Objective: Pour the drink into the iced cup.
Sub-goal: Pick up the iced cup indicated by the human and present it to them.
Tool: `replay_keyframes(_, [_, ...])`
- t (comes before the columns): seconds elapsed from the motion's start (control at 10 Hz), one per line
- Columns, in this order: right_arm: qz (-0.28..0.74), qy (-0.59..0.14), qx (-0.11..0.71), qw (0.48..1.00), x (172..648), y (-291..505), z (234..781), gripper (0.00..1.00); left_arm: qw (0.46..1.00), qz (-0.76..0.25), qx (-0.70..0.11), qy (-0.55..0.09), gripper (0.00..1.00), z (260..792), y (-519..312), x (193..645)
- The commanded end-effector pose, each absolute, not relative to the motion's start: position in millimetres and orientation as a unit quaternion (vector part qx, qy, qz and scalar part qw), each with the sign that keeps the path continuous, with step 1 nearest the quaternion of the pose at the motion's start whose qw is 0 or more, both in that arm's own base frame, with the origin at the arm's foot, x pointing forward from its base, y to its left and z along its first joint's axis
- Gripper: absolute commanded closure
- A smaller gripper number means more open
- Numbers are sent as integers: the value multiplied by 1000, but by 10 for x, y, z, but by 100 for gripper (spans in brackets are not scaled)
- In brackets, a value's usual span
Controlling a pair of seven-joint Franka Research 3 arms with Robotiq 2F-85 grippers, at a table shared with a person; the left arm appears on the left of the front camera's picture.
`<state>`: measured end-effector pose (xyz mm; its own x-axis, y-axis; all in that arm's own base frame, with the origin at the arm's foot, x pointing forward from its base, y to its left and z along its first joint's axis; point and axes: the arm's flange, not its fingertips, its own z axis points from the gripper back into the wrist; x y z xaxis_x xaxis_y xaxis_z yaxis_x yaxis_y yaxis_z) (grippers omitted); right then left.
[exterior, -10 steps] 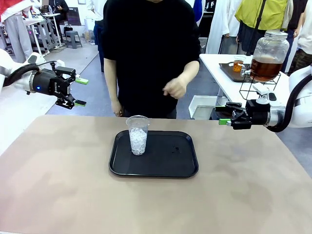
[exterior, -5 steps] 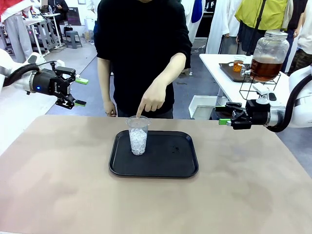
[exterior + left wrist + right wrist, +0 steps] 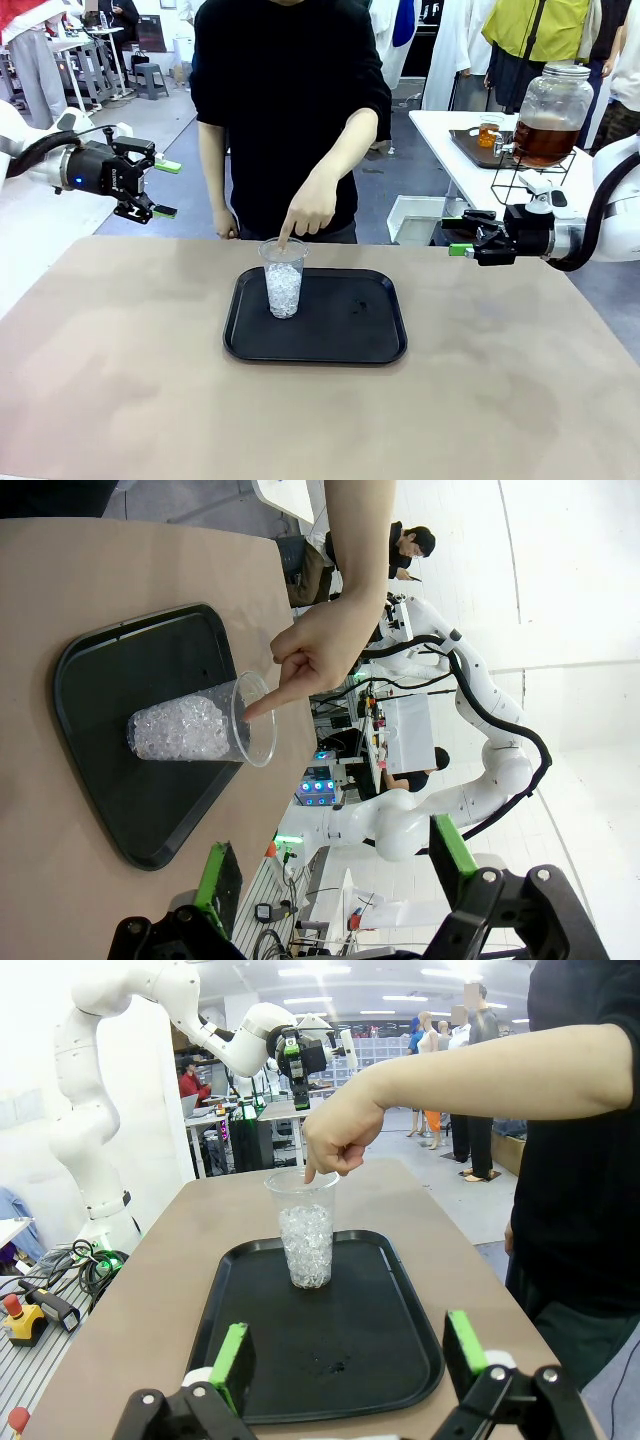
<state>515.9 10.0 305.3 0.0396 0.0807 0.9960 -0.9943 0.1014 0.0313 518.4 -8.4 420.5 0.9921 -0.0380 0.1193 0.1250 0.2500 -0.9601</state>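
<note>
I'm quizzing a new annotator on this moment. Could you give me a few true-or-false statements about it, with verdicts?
1. The cup holds ice and stands on the black tray. True.
2. The person's hand points a finger at the cup's rim. True.
3. The left gripper and right gripper both have open jaws. True.
4. The right gripper holds the cup. False: it holds nothing, well apart from the cup.
5. The cup already contains amber liquid. False: only ice; the drink is over in the dispenser jar.

hand (image 3: 312, 208) lowered, finger pointing into iced cup (image 3: 284, 282)
</note>
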Motion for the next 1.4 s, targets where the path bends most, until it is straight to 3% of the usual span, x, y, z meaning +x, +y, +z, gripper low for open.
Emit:
replay_keyframes(0.0, [489,-489,464,554,5197,116,3094,0,790,-50,-609,-36,0,4227,-85,5184])
replay_keyframes(0.3, [489,-489,464,554,5197,116,3094,0,790,-52,-610,-36,0,4205,-84,5184])
replay_keyframes(0.9, [489,-489,464,554,5197,116,3094,0,718,-286,-580,-256,0,4247,-87,5175])
replay_keyframes(1.1, [489,-489,464,554,5197,116,3094,0,689,-329,-579,-285,0,4223,-105,5176])
replay_keyframes(1.3, [489,-489,464,554,5197,116,3094,0,712,-319,-566,-268,0,4282,-96,5212])
